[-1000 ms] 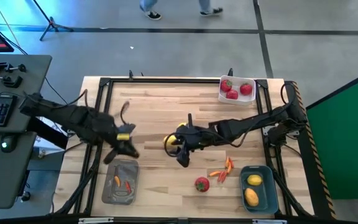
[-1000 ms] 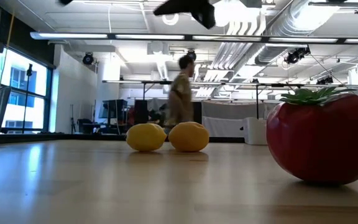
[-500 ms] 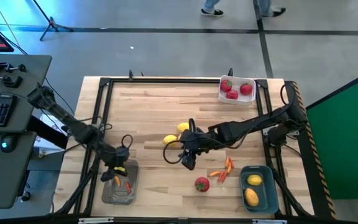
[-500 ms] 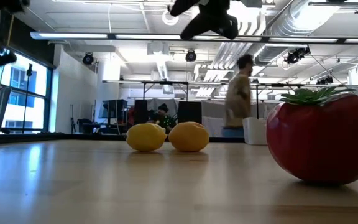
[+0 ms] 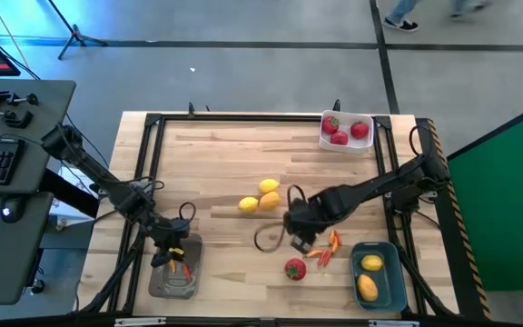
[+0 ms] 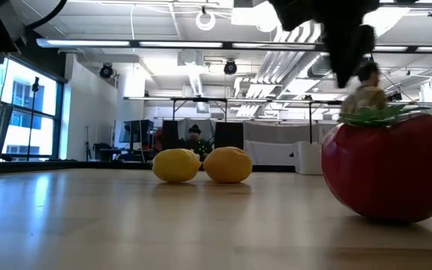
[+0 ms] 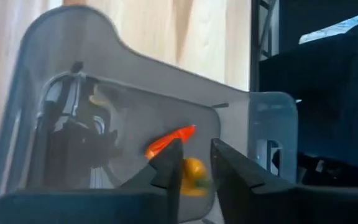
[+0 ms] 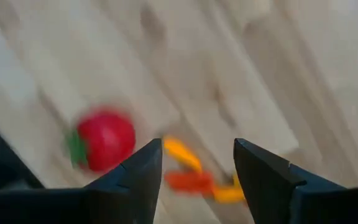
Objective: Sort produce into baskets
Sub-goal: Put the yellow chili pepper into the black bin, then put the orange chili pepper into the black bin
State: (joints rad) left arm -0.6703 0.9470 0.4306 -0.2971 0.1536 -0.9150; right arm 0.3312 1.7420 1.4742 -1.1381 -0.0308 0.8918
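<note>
Hovering over the loose peppers [image 8: 194, 174], the right gripper [image 5: 300, 238] has its jaws parted with nothing between them; in its wrist view the thin orange-red strips lie on the bare wood table [image 5: 216, 154] in the gap ahead of the fingertips, and the red fruit [image 8: 104, 140] with its green top sits just off to one side of them. These peppers look light, narrow and hard-skinned, so they would likely slide or flick away under a careless pinch. The better hold seems to be across the middle of one strip, jaws square to its length and low to the wood. They lie overlapped, so singling one out may be fiddly. The round fruit looks smooth and liable to roll; it would want a grip across its widest part.

Across the table, the left gripper [image 7: 194, 165] hovers over the grey tray [image 7: 272, 124], jaws slightly apart, with an orange-red pepper [image 7: 169, 142] and a small yellow-orange piece [image 7: 192, 171] just past the fingertips; I cannot tell whether either is pinched. Three lemons [image 5: 261, 195] rest together well beyond the right gripper, and the blue-teal basket [image 5: 377, 274] is near it.
</note>
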